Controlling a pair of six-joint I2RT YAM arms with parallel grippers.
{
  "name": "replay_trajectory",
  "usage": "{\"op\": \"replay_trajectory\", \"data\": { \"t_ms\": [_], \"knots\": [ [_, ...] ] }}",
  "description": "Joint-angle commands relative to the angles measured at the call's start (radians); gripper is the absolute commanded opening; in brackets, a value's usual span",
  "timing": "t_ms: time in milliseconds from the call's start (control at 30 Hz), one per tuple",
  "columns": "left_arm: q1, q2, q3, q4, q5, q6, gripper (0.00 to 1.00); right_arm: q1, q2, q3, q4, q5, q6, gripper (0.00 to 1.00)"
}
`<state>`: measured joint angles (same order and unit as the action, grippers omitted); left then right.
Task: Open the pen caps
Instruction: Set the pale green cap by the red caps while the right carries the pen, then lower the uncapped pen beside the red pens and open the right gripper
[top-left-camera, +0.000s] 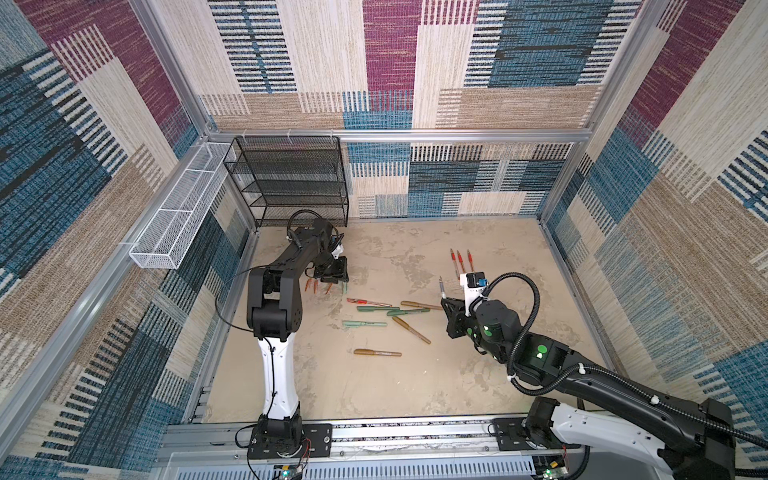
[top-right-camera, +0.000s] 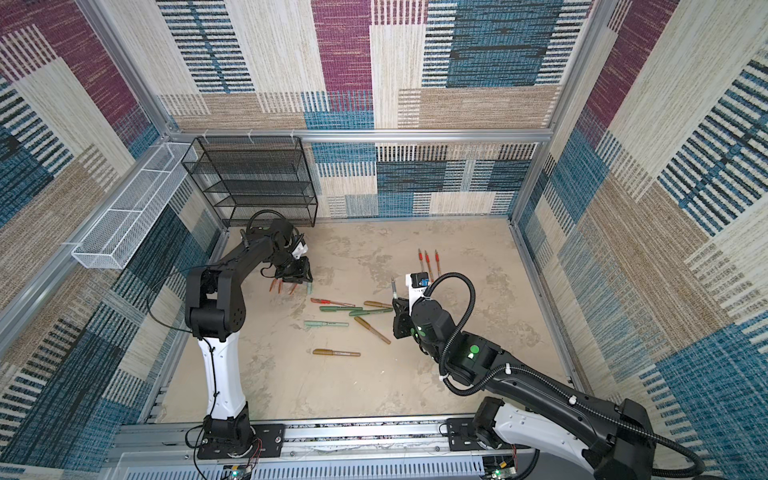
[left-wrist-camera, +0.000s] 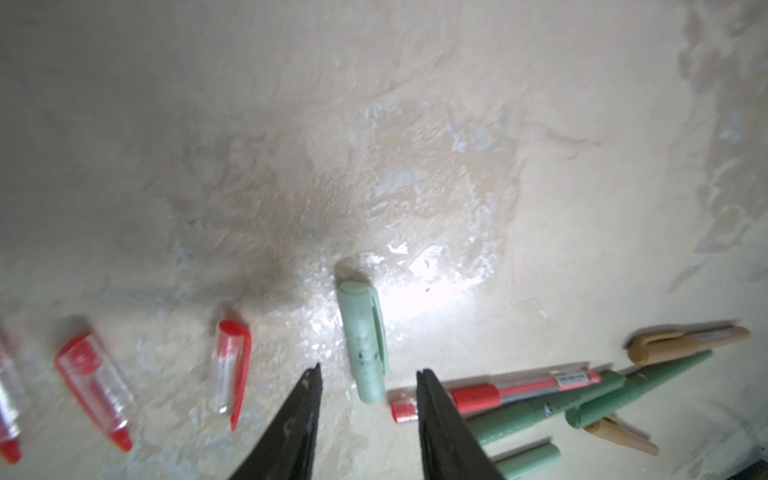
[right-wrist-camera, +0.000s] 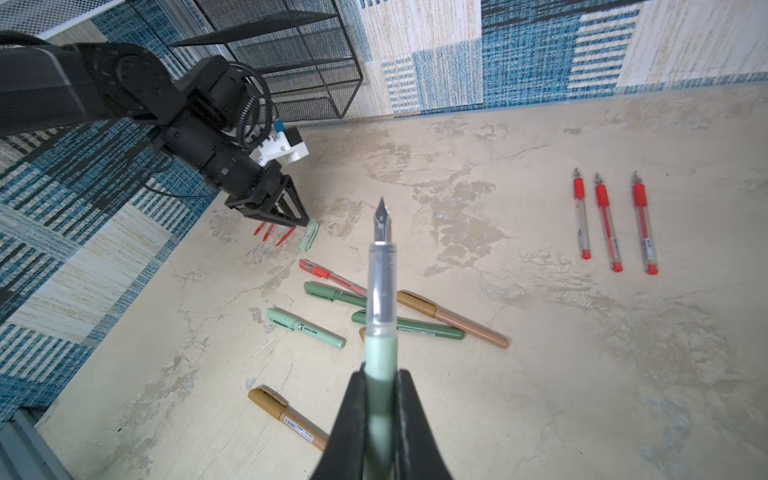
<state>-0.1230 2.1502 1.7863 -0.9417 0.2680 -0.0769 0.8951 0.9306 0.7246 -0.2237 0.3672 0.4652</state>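
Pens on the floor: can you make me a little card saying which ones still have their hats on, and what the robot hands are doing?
left gripper: open, right by a loose mint cap
right gripper: shut on a mint fountain pen, uncapped, nib bare
red caps: three, off, lying beside the mint cap
uncapped red pens: three in a row
still capped: one red pen, one mint pen, two dark green pens, three bronze pens

Pens (top-left-camera: 376, 308) and pen caps (left-wrist-camera: 363, 345) clutter the table (top-left-camera: 374, 390) centre; front open
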Motion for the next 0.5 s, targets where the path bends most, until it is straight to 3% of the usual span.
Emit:
{"op": "replay_trajectory", "data": {
  "t_ms": [0,167,333,467],
  "knots": [
    [-0.006,-0.078,-0.025,-0.003,0.018,-0.022,0.44,-0.021,0.019,0.032,-0.002,0.008,-0.041,0.0],
    [-0.009,-0.239,-0.13,0.045,0.069,-0.046,0.5,-0.089,0.067,0.087,-0.008,-0.023,-0.066,0.0],
    [-0.008,-0.442,-0.286,0.111,0.108,-0.04,0.65,-0.157,0.127,0.146,0.0,-0.052,-0.128,0.0],
    [-0.009,-0.618,-0.431,0.191,0.121,-0.029,0.91,-0.223,0.175,0.203,-0.011,-0.073,-0.161,0.0]
  ]
}}
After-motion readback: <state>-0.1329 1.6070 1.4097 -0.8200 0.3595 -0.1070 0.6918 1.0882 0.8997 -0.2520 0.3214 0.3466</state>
